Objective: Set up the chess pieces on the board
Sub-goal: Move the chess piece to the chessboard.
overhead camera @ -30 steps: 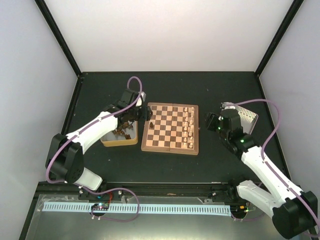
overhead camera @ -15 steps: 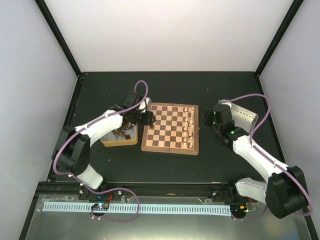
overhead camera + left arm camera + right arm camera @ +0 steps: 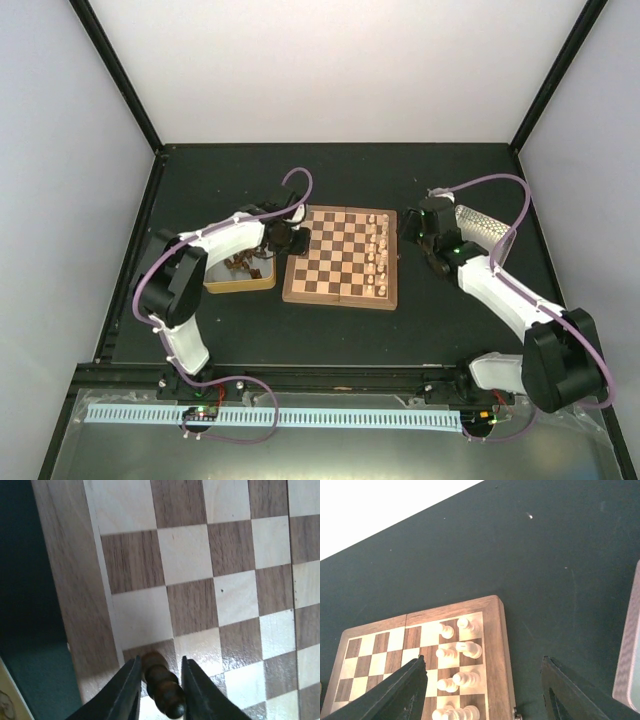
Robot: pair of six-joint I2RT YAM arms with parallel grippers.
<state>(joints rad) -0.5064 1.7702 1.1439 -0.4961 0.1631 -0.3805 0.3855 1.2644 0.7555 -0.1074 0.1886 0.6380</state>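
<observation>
Dark brown chessman (image 3: 162, 687) at the left margin of the board (image 3: 65, 580), over a dark square in the outermost file; whether its base rests on the wood cannot be told from the wrist view. The left gripper (image 3: 160, 661) is not clamped on it, one finger standing at each flank with a gap visible. The neighbouring squares in this view are bare, which suggests that the dark side is barely begun. The cream pieces (image 3: 455, 655) stand crowded in the two files along the opposite edge, so that side looks largely done. More dark pieces (image 3: 240, 265) lie in the yellowish tin (image 3: 238, 284) just beside the board, within the left arm's reach. The right gripper (image 3: 484, 670) hangs over the dark table (image 3: 330, 180) off the cream side, fingers wide apart and holding nothing, with the perforated tray (image 3: 485, 228) behind it; it is probably keeping out of the way.
</observation>
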